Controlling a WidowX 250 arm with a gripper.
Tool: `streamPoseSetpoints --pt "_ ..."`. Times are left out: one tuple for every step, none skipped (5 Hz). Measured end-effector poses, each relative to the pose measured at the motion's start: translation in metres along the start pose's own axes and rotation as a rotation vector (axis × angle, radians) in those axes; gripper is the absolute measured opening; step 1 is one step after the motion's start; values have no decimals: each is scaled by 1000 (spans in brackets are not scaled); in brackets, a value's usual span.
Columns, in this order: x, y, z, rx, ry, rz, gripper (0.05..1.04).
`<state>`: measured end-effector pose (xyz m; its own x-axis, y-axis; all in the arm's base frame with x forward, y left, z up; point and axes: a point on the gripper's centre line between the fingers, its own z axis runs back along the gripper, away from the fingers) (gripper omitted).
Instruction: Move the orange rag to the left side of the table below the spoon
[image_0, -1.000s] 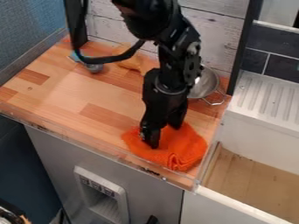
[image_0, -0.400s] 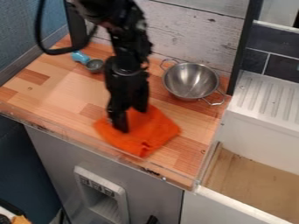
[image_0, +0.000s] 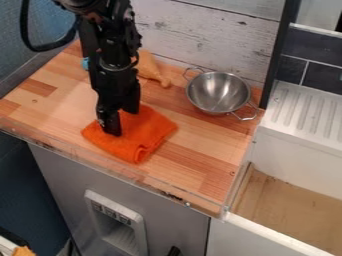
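The orange rag (image_0: 148, 131) lies on the left half of the table (image_0: 200, 145), near the front edge, below the spoon (image_0: 85, 63) in the view. It is soft textured cloth, roughly four-sided, with a thick rolled fold at its front corner. The table is blocked wood-pattern board. The pan (image_0: 217, 92) is round, polished metal with two wire handles, well apart from the rag. The pincer (image_0: 123, 123) is pointed down at the rag; its two tips stand apart and cover part of the cloth. The arm hides most of the spoon; a blue portion shows. Behind it, a smooth tan item (image_0: 152, 70), partly covered, is possibly a toy. One rag corner points toward the front edge; no long axis is distinct.
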<state>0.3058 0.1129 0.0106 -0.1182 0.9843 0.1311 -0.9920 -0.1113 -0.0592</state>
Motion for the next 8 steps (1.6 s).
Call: streamPoseSetpoints --pt "21 -9 -4 2 -21 53 1001" --pt "50 -14 -4 0 -64 125 1001" --pt "75 -17 2 -4 -99 189 1000" --pt "98 -14 6 10 -124 264 1000" --pt "117 -16 -4 29 -143 311 1000" --pt "131 -19 0 23 -182 332 1000" --pt "136 -17 1 23 -186 337 1000" --pt "137 -17 13 -1 -149 350 1000"
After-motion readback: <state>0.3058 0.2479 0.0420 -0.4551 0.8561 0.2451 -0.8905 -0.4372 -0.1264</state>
